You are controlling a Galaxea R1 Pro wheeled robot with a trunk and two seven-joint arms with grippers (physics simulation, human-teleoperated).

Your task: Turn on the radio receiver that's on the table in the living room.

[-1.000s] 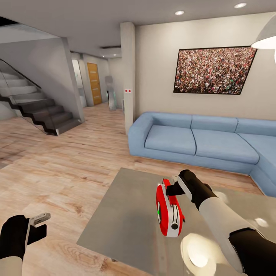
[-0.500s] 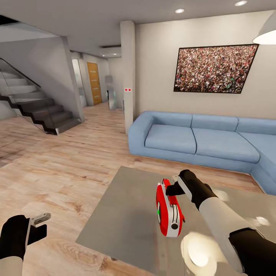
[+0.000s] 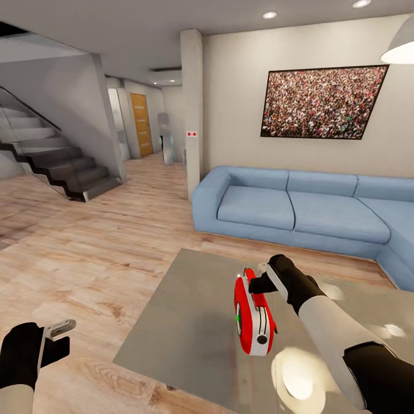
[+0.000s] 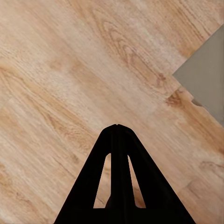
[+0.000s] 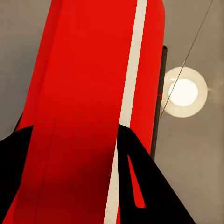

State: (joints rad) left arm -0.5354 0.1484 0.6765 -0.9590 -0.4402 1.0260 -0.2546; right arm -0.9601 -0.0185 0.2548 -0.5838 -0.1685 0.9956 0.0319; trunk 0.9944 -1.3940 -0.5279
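No writing or brand can be read on the radio (image 3: pixel 253 317), only a green spot on its left side and a dark round dial low on its near face. It is held on edge in the lower middle of the head view, above the grey table (image 3: pixel 190 328), well in from the table's left and near edges, long axis running from near to far. The right gripper (image 3: pixel 257 283) sits at its far upper end; in the right wrist view the black fingers (image 5: pixel 144 186) flank the red body (image 5: pixel 84 102), jaws clamped on it. At lower left the left gripper (image 4: pixel 117 127) hangs over open wood floor (image 3: pixel 86 253), jaws together, beside the table corner (image 4: pixel 205 74). A blue sofa (image 3: pixel 299 210) lies beyond the table.
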